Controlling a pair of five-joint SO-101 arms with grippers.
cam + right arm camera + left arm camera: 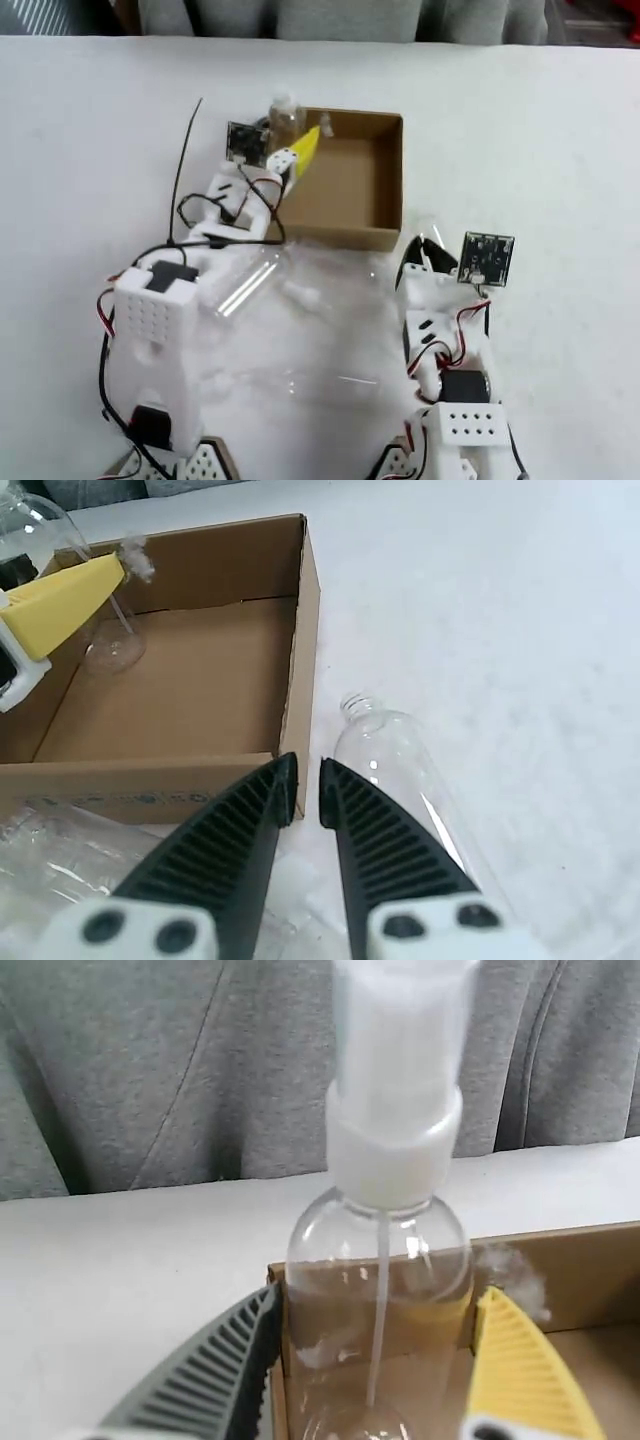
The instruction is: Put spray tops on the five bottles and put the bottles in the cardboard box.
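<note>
Tabletop (520, 120): left gripper (375, 1380) clamped on upright spray-topped bottle (380, 1260) at cardboard box (345, 235) corner; right gripper (305, 780) closed, empty, beside topless bottle (400, 770) lying flat.

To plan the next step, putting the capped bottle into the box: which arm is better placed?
Left. The left gripper holds the capped bottle at a corner of the box; the right gripper is empty, outside it beside an uncapped bottle.

Bright, even light fills the room; the white worktop (560, 120) glares almost featureless. Shadows are faint and soft, deepest inside the cardboard box (340, 238). Thin highlights streak the clear bottle (243, 285) lying flat, and the spray top (395, 1110) looks washed pale
</note>
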